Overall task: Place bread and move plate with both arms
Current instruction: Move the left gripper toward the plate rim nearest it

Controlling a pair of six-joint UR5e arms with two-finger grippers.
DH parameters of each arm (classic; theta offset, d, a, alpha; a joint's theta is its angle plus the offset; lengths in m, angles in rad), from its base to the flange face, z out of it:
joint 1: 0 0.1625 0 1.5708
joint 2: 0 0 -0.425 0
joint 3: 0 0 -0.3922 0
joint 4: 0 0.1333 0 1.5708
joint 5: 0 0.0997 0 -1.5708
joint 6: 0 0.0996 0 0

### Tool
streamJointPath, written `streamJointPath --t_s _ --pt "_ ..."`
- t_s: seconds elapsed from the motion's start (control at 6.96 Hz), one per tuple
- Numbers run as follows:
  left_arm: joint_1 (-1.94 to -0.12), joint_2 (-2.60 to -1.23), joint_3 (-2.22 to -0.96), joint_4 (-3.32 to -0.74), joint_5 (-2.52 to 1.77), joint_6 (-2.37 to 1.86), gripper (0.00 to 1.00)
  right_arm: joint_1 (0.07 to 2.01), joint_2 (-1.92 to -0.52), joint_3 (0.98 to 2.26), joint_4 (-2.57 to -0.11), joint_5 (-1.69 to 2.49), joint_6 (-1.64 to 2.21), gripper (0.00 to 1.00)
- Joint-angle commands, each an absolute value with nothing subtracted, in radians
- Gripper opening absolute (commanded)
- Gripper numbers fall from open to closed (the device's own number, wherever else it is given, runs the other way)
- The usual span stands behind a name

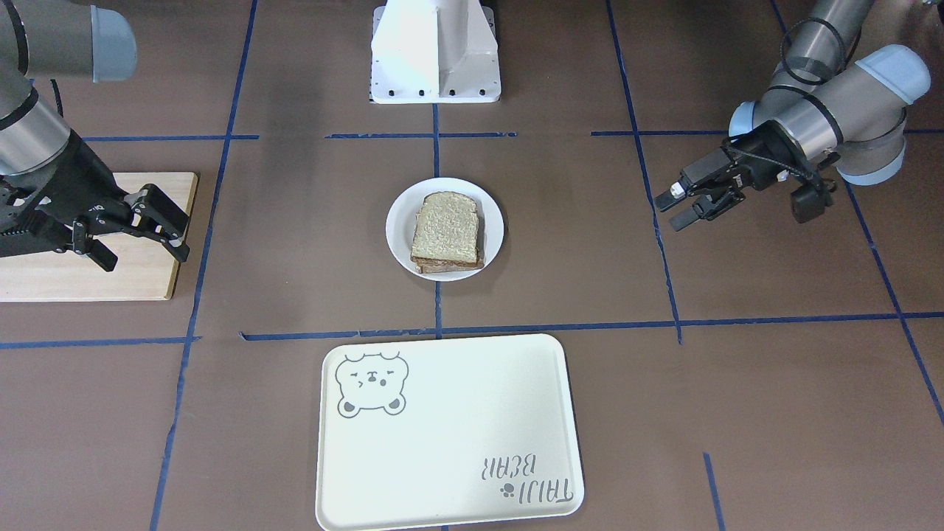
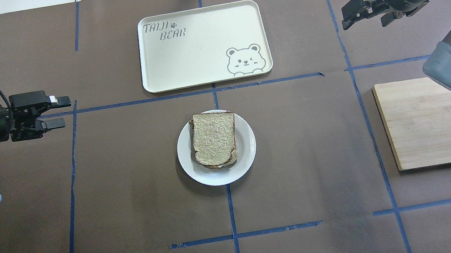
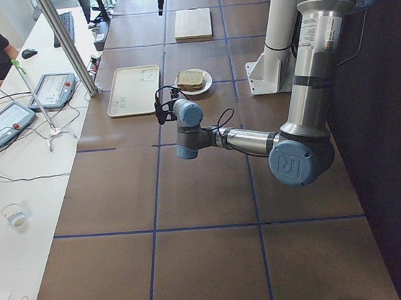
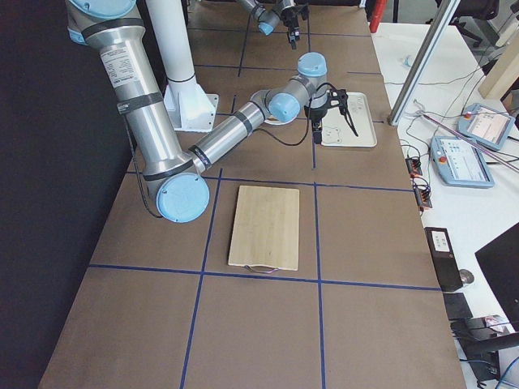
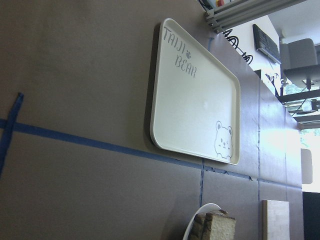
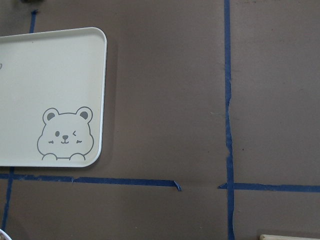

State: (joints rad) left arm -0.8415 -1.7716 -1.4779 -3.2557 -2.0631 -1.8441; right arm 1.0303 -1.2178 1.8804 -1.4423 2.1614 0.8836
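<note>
The bread (image 1: 446,227) is a pale slice with a dark crust. It lies on top of a small stack on the round white plate (image 1: 397,228) at the table's middle, and also shows in the overhead view (image 2: 214,136) on the plate (image 2: 248,150). My left gripper (image 2: 64,110) is open and empty, held above the table well to the left of the plate; it also shows in the front-facing view (image 1: 670,212). My right gripper (image 2: 365,23) is open and empty, raised at the far right, and also shows in the front-facing view (image 1: 144,258). The left wrist view catches the bread's edge (image 5: 216,226).
A cream tray with a bear drawing (image 2: 199,44) lies beyond the plate, with nothing on it. A wooden cutting board (image 2: 443,128) lies at the right under my right arm. The white base pedestal (image 1: 435,51) stands on the robot's side. Blue tape lines cross the brown table.
</note>
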Motion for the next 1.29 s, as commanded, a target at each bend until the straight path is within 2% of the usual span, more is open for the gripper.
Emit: streamJointPath --t_s 0.0,0.29,0.57,0.86,1.15 --pt "-0.673 -1.819 -1.47 -3.278 -1.83 -1.871 1.0 1.034 -1.232 1.879 -1.443 2.164 0.884 1.0" --pt "-0.576 -1.874 -1.422 -3.254 -1.796 -1.867 0.97 1.054 -1.246 1.876 -1.445 2.21 0.882 1.0" --pt "-0.558 -1.96 -1.324 -3.244 -1.796 -1.859 0.88 1.054 -1.252 1.873 -1.445 2.21 0.882 1.0" --pt "-0.535 -1.988 -1.322 -3.179 -1.795 -1.862 0.75 1.054 -1.255 1.871 -1.445 2.21 0.882 1.0" --pt "-0.523 -1.987 -1.319 -3.174 -1.793 -1.862 0.71 1.052 -1.253 1.87 -1.443 2.207 0.882 1.0"
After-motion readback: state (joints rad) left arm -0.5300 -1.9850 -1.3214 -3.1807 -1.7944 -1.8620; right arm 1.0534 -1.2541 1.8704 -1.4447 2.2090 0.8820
